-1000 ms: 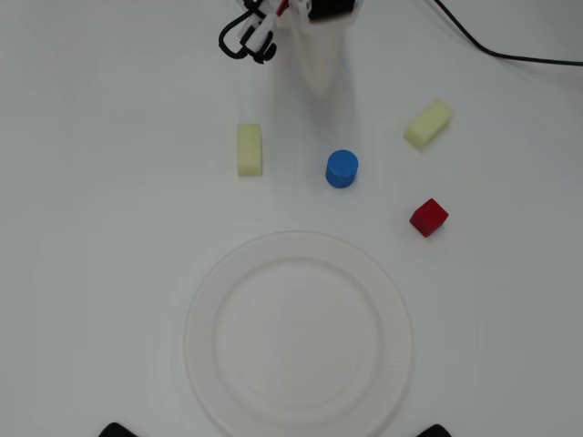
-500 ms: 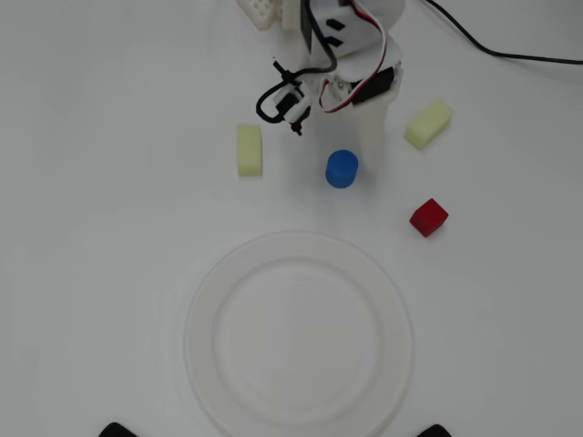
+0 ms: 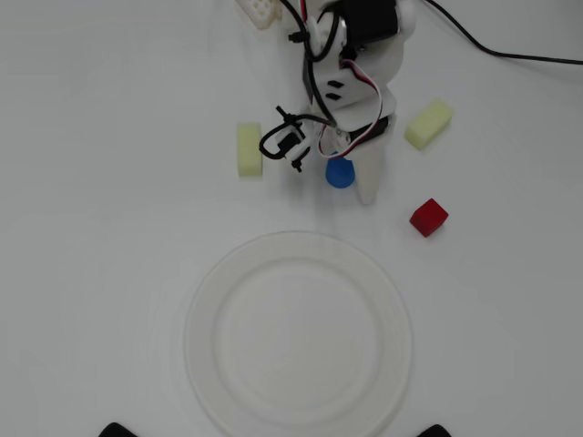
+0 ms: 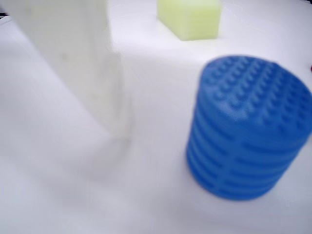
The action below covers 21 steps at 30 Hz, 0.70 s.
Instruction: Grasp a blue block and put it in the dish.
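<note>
The blue block is a short ribbed cylinder standing on the white table, just above the dish's far rim in the overhead view. The dish is a large round white plate in the lower middle, with nothing in it. My gripper is low over the block with its jaws apart. One white finger stands on the table right beside the block. In the wrist view the blue block fills the right side, and one white finger touches the table to its left, a gap away. The other finger is out of that view.
A red cube lies right of the gripper. One pale yellow block lies left of it, another to the upper right; one also shows in the wrist view. A black cable runs off at the top right.
</note>
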Each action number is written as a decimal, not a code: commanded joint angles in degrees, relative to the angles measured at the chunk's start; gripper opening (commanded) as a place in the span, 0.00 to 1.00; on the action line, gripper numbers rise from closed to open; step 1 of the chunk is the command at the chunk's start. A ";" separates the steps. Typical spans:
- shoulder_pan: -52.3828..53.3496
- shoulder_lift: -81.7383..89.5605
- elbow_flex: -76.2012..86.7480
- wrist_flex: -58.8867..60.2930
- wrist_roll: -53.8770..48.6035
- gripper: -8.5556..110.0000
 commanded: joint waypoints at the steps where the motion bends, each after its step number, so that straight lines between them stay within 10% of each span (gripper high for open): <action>1: 0.09 -0.53 -0.35 -1.32 -0.44 0.34; 21: 0.79 3.25 0.18 -1.76 -0.62 0.07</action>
